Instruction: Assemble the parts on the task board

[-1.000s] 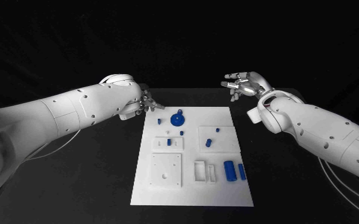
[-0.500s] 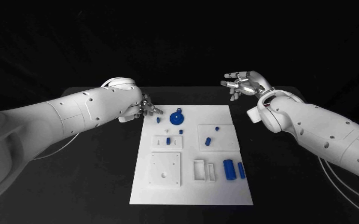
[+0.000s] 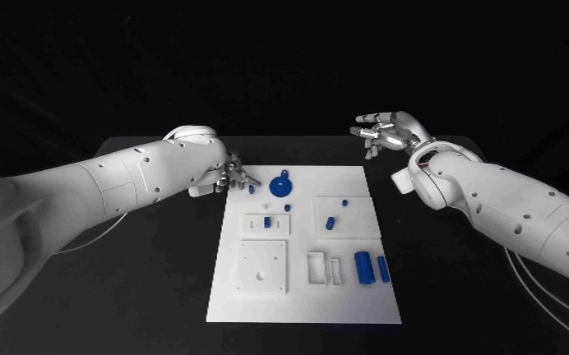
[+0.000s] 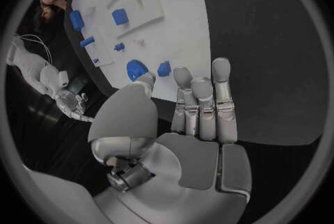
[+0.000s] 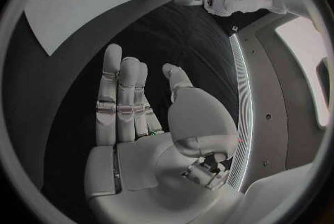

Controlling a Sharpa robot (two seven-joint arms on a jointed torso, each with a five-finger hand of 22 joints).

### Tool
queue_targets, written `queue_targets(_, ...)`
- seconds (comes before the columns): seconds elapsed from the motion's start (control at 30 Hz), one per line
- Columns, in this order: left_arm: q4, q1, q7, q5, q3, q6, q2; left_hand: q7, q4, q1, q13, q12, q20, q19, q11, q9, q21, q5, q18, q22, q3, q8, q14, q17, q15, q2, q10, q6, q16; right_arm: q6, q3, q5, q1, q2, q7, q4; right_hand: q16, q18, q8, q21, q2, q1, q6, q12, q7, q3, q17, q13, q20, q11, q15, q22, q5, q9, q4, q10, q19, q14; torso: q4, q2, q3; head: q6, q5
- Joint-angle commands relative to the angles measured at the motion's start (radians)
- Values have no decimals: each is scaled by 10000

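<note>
The left hand (image 3: 228, 172) hangs low at the far left corner of the task board (image 3: 303, 297), its fingers (image 4: 205, 104) held straight and close together, the thumb apart from them, and nothing in its hold. Its fingertips lie just beside a small blue part (image 3: 250, 191) at the board's edge; the pictures do not settle whether they touch it. The right hand (image 3: 386, 134) is raised off the table beyond the board's far right corner, well apart from the board, palm bare and fingers (image 5: 119, 90) extended side by side (it holds nothing either).

The board lies flat in the middle of the black table (image 3: 142, 289). On it I count one round blue disc (image 3: 281, 186) near the far edge, two larger blue cylinders (image 3: 364, 269) lying side by side at the near right, and about five small blue pieces spread across the far half. There are also five raised white fixtures on the board, the largest being a square plate (image 3: 263, 268) at the near left.
</note>
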Motion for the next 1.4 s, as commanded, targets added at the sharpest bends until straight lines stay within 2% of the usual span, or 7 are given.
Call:
queue_targets(0.03, -10, -10, 216, 273, -2, 377, 30, 14, -32, 20, -10, 26, -3, -69, -11, -17, -38, -12, -100, 202, -1, -41, -88, -9, 8, 97, -83, -56, 54, 67, 9, 30, 0, 21, -1, 0, -52, -78, -53, 34, -35, -49, -69, 27, 13, 64, -10, -15, -11, -23, 29, -10, 54, -3, 2, -48, -44, -44, 3, -8, 1, 15, -27)
queue_targets(0.33, -44, -29, 242, 337, -3, 500, 62, 40, -201, 18, -53, 82, 14, -78, 4, -148, -61, -5, -89, 204, -56, -74, -136, -86, 23, 266, -130, -93, 126, 70, 9, 30, -1, 47, 3, -19, -52, -78, -53, 34, -35, -49, -69, 27, 13, 64, -10, -15, -11, -23, 29, -10, 54, -3, 2, -48, -44, -44, 0, -5, 13, 20, -51)
queue_targets(0.63, -129, -65, 302, 465, -3, 380, 113, 63, -726, -3, -108, 107, 36, -85, 21, -297, -93, 55, -77, 204, -381, -126, -174, -177, 44, 799, -181, -162, 151, 72, 9, 30, -1, 43, -1, -10, -52, -78, -53, 34, -35, -49, -69, 27, 13, 64, -10, -15, -11, -23, 29, -10, 54, -3, 2, -48, -44, -44, -8, 16, 4, 11, -63)
queue_targets(0.77, -182, -72, 312, 567, -2, 353, 123, 107, -824, -2, -130, 95, 48, -84, 42, -427, -117, -13, -68, 201, -481, -248, -178, -202, 60, 1129, -196, -250, 140, 75, 9, 30, -1, 48, -2, -7, -52, -78, -53, 34, -35, -49, -69, 27, 13, 64, -10, -15, -11, -23, 29, -10, 54, -3, 2, -48, -44, -44, -10, 13, 1, 14, -144)
queue_targets(0.83, -197, -73, 320, 587, -1, 382, 117, 166, -816, -30, -154, 67, 76, -83, 69, -844, -155, -114, -50, 198, -586, -507, -174, -226, 84, 1264, -200, -156, 108, 77, 9, 30, -1, 50, -1, -8, -52, -78, -53, 34, -35, -49, -69, 27, 13, 64, -10, -15, -11, -23, 29, -10, 54, -3, 2, -48, -44, -44, -8, 12, 0, 11, -150)
queue_targets(0.97, -224, -74, 345, 621, -1, 443, 115, 164, -1041, 49, -159, 64, 78, -84, 75, -1063, -179, -74, -49, 205, -697, -472, -186, -225, 90, 1443, -214, -195, 111, 83, 9, 29, -1, 57, -1, -14, -50, -79, -52, 53, -53, -62, -62, 27, 14, 123, -5, -16, -13, -24, 28, -22, 73, -2, 7, -45, -48, -41, 5, 3, 3, -82, -151)
queue_targets(1.4, -273, -94, 413, 870, 0, 493, 177, 157, -1521, 373, -178, 42, 80, -86, 70, -1179, -204, 16, -51, 203, -572, -427, -204, -240, 89, 1713, -230, -274, 96, 101, 9, 29, -2, 138, 0, -70, -51, -79, -54, 61, -59, -64, -68, 25, 11, 153, -4, -19, -15, -28, 25, -25, 124, -3, 1, -45, -50, -39, -2, -5, 1, -119, -94)
